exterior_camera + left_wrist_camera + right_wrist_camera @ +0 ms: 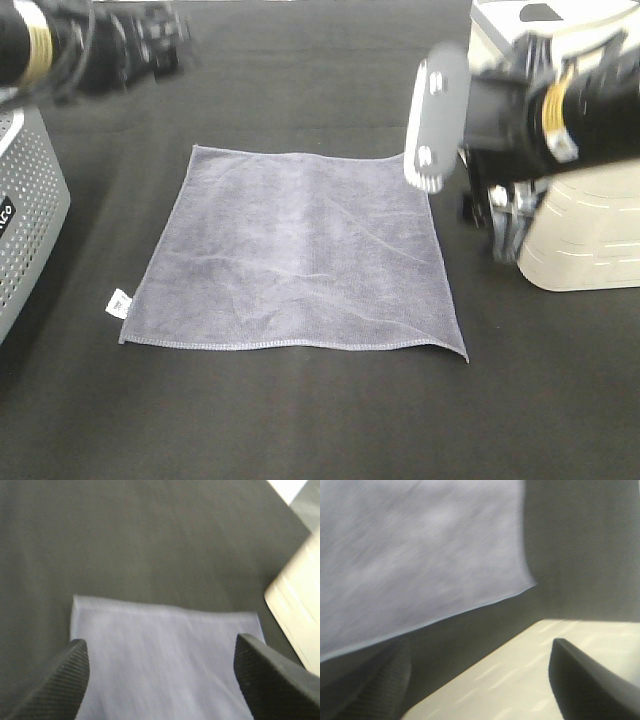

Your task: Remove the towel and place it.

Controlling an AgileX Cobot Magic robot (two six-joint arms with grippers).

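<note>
The towel lies flat on the black table, grey-lavender, with a small white tag at its near left corner. My left gripper hovers beyond the towel's far left corner. In the left wrist view its fingers stand wide apart and empty, with the towel's far edge below. My right gripper hangs beside the towel's right edge, short of the beige container's rim. In the right wrist view it is open and empty, with a towel corner in sight.
A grey perforated basket stands at the left edge. A beige plastic container stands at the right, close to the towel; it also shows in the left wrist view and in the right wrist view. The black tabletop surrounds the towel.
</note>
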